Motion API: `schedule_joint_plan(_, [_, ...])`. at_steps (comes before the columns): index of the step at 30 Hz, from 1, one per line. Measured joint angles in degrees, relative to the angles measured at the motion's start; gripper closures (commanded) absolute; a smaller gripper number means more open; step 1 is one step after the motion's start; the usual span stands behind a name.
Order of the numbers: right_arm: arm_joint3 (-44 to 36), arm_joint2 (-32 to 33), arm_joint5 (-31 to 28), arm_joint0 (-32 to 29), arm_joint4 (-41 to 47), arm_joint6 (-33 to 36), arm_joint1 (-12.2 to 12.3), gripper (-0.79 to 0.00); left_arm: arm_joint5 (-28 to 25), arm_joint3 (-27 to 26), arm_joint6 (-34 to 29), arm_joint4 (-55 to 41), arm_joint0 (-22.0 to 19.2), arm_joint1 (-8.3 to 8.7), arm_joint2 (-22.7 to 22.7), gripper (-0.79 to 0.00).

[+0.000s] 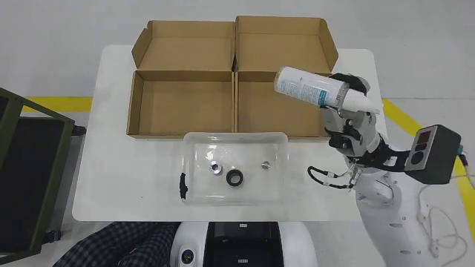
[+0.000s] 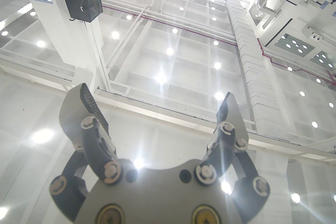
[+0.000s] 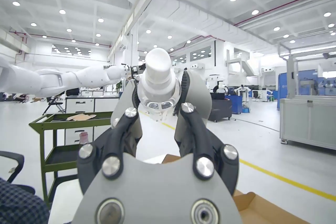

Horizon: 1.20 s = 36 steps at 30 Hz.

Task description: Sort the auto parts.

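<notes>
A white bottle hangs tilted over the right cardboard box, the right claw clamped on it near the cap. Nearer the robot, a clear bin on the white surface holds a silver ring, a black ring and a small metal piece. The left claw gapes wide, empty, facing the ceiling.

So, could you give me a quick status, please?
Right pincer shut on bottle, raised. Left pincer open, empty. Small parts in clear tray. Cardboard boxes open.
</notes>
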Motion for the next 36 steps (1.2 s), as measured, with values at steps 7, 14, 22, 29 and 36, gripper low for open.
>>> schedule_joint_plan(7, [-0.5, 0.9, 0.1, -0.3, 0.5, -1.8, -0.1, 0.000, 0.0, 0.0, 0.0, 0.0, 0.0, 0.00, 0.0, -0.785])
schedule_joint_plan(14, [0.3, 0.1, -0.1, 0.3, -1.6, -0.2, -0.1, 0.000, 0.0, 0.0, 0.0, 0.0, 0.0, 0.00, 0.0, -0.785])
schedule_joint_plan(22, [2.0, -4.0, -1.8, 2.1, -7.9, 6.9, -0.1, 0.000, 0.0, 0.0, 0.0, 0.0, 0.0, 0.00, 0.0, -0.785])
schedule_joint_plan(29, [5.9, -6.5, -2.5, 5.0, -10.9, 13.2, 0.0, 0.000, 0.0, 0.0, 0.0, 0.0, 0.0, 0.00, 0.0, -0.785])
schedule_joint_plan(36, [8.7, -8.4, -1.5, 7.4, -13.4, 23.5, 0.1, 0.000, 0.0, 0.0, 0.0, 0.0, 0.0, 0.00, 0.0, -0.785])
